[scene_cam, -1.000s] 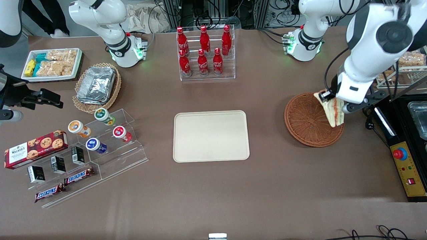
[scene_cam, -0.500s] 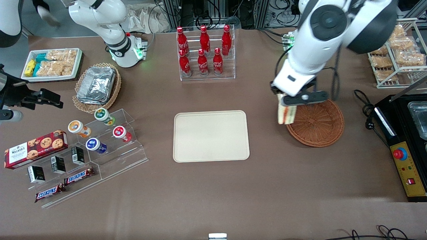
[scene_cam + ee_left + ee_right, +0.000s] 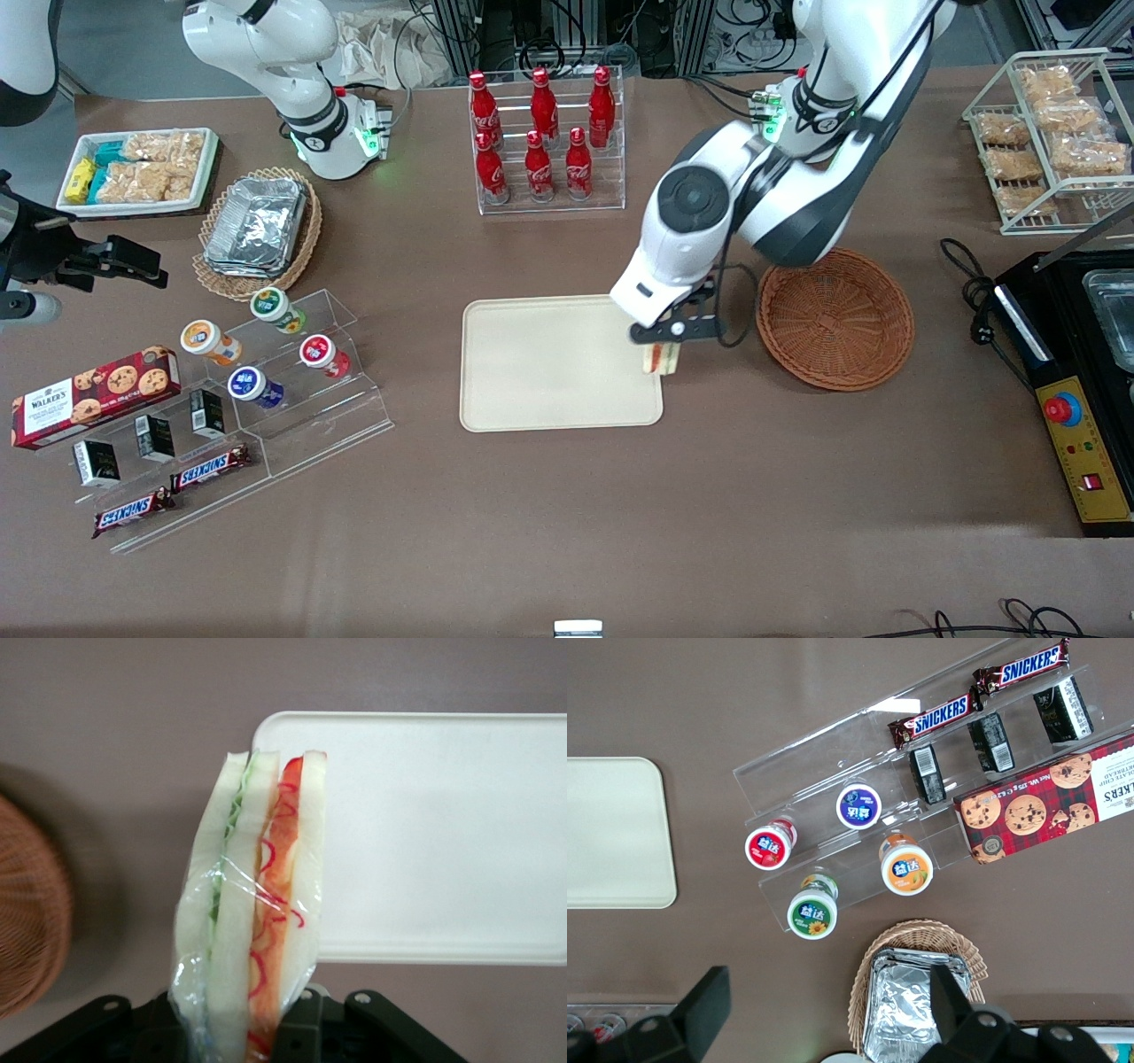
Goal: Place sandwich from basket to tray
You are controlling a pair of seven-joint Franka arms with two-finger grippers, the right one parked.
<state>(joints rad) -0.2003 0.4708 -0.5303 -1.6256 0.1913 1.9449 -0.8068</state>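
My left gripper [image 3: 663, 347] is shut on the sandwich [image 3: 661, 358], a wrapped wedge of white bread with green and red filling [image 3: 257, 904]. It hangs above the edge of the beige tray [image 3: 549, 363] that faces the basket. The sandwich overlaps the tray's rim [image 3: 425, 952] in the wrist view. The round reddish-brown basket [image 3: 834, 317] holds nothing and stands beside the tray, toward the working arm's end of the table; part of it shows in the wrist view as the wicker basket [image 3: 27, 912].
A clear rack of red cola bottles [image 3: 542, 133] stands farther from the camera than the tray. Toward the parked arm's end are a tan basket of foil containers [image 3: 257, 226], a stepped acrylic stand with cups and snack bars [image 3: 257, 372], and a white dish of snacks [image 3: 137, 168]. A wire rack [image 3: 1045, 133] and black box [image 3: 1081, 354] lie at the working arm's end.
The gripper has carried the sandwich out of the basket and sideways across the table toward the parked arm's end, now reaching the tray's edge. The basket is left with nothing in it.
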